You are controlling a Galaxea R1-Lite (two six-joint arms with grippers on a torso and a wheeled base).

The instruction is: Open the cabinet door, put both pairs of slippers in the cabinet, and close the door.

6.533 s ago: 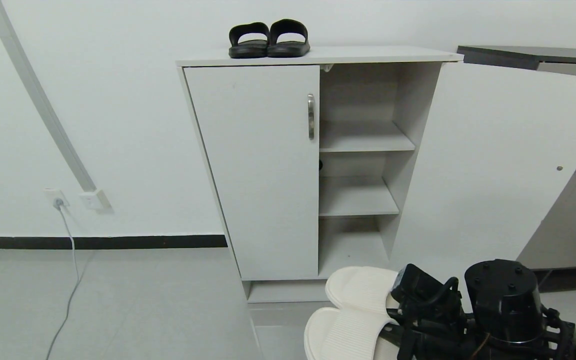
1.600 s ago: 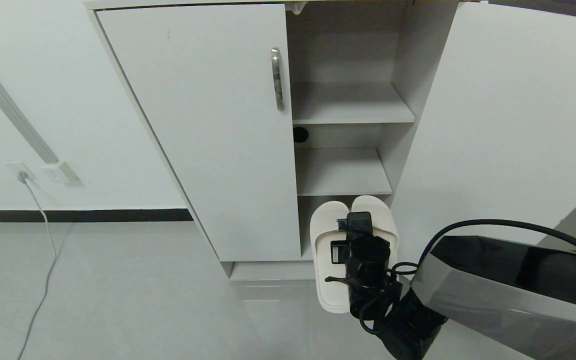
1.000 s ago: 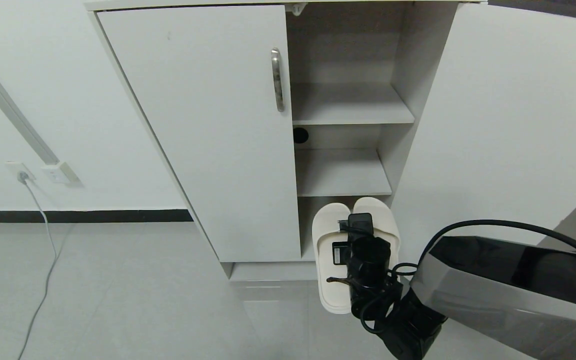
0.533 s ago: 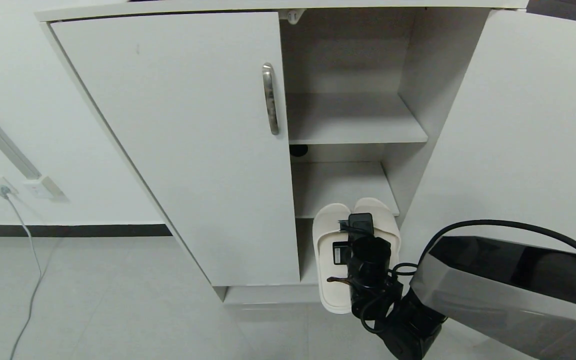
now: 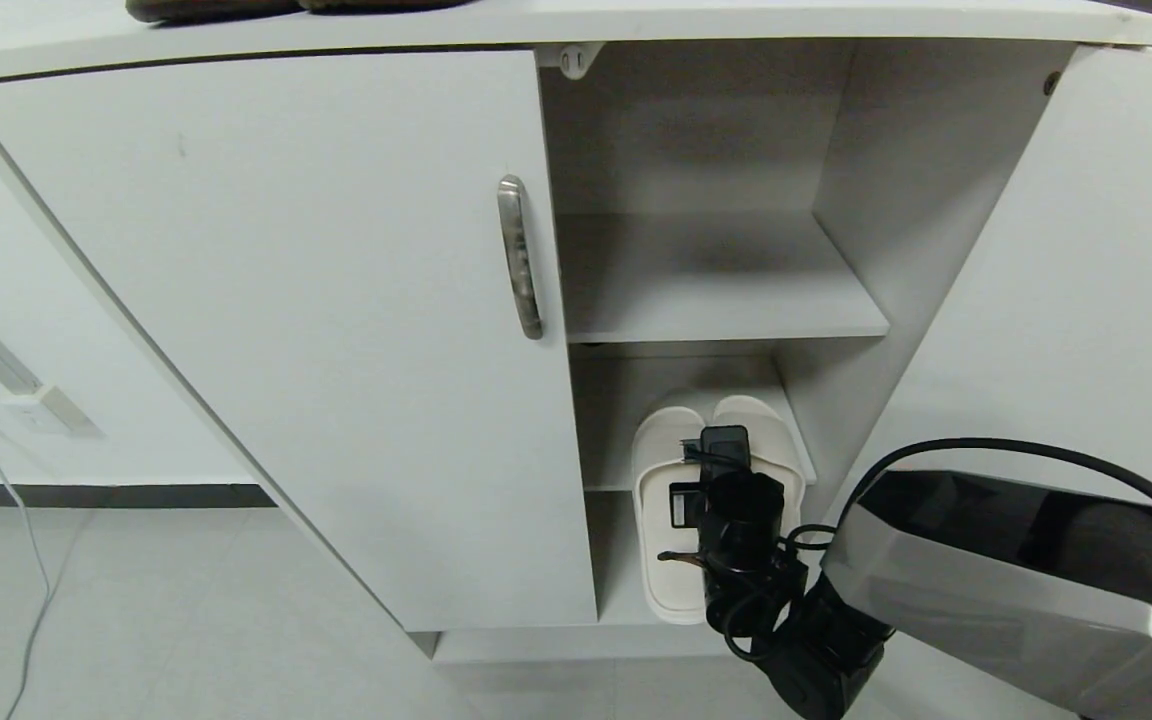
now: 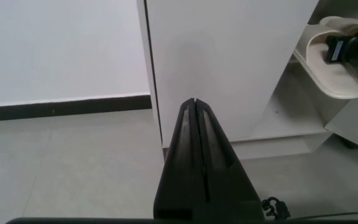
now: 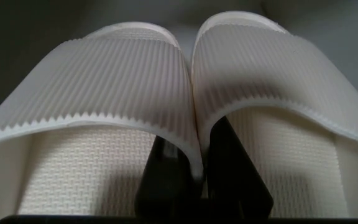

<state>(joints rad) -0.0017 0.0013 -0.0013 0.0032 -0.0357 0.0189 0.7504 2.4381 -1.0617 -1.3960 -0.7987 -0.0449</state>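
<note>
Close in, the right wrist view shows the right gripper (image 7: 196,171) clamped on the adjoining inner strap edges of the white slippers (image 7: 123,81); the head view shows them held at the cabinet's (image 5: 236,300) open right side, lengthwise, toes pointing inward. The left gripper (image 6: 194,104) is closed and empty. Black slippers (image 5: 216,8) rest on top

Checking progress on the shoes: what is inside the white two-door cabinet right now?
The ribbed white slippers, pinched by the right gripper, poke toes-first over the middle shelf; heels hang outside. The upper shelf holds nothing. The closed left door hides that half.
</note>
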